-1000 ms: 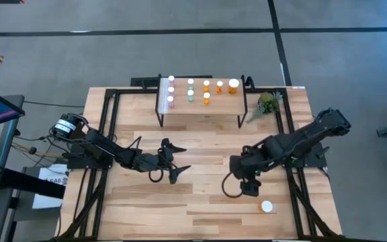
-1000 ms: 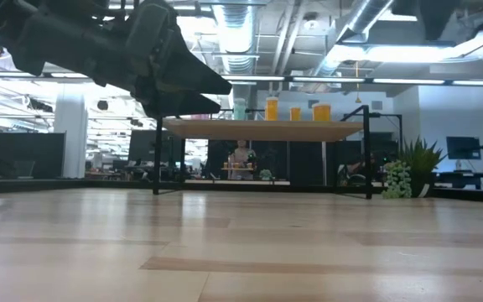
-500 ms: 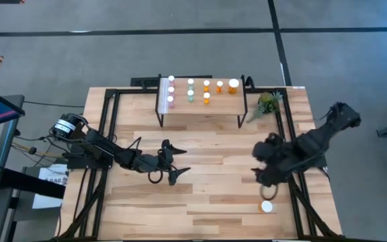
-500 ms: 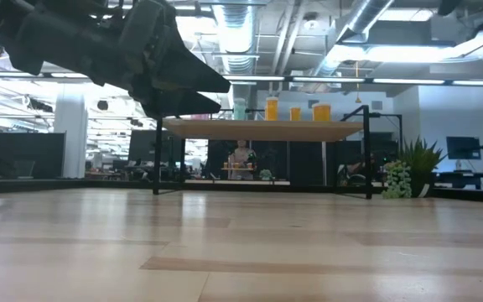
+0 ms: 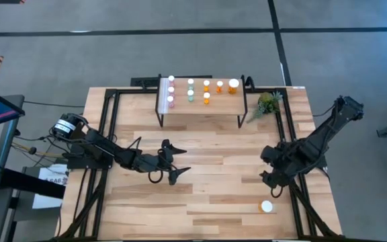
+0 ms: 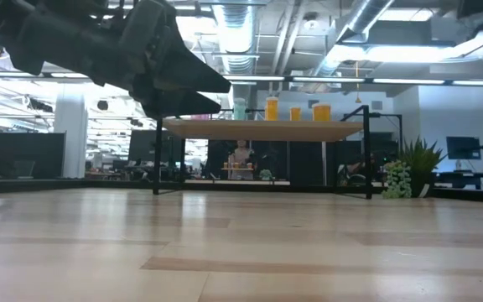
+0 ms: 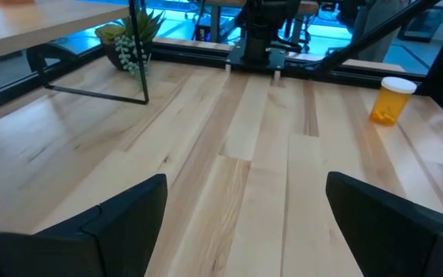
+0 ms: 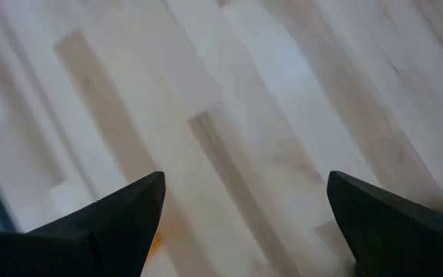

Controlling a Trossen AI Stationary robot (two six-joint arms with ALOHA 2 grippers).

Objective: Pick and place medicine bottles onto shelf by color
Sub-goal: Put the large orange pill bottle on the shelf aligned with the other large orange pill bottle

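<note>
Orange bottle (image 5: 267,207) stands alone near wide-spread right tool (image 5: 274,183); left tool (image 5: 174,160) also wide.

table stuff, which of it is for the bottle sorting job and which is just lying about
Part of the job:
- shelf
- medicine bottles on the shelf
- orange bottle on the table, near the open right gripper

Just lying about:
- small green plant

The left gripper waits open mid-table.

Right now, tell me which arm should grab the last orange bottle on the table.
The right. The right gripper hangs open close beside the orange bottle, while the left gripper waits mid-table, farther away.
</note>
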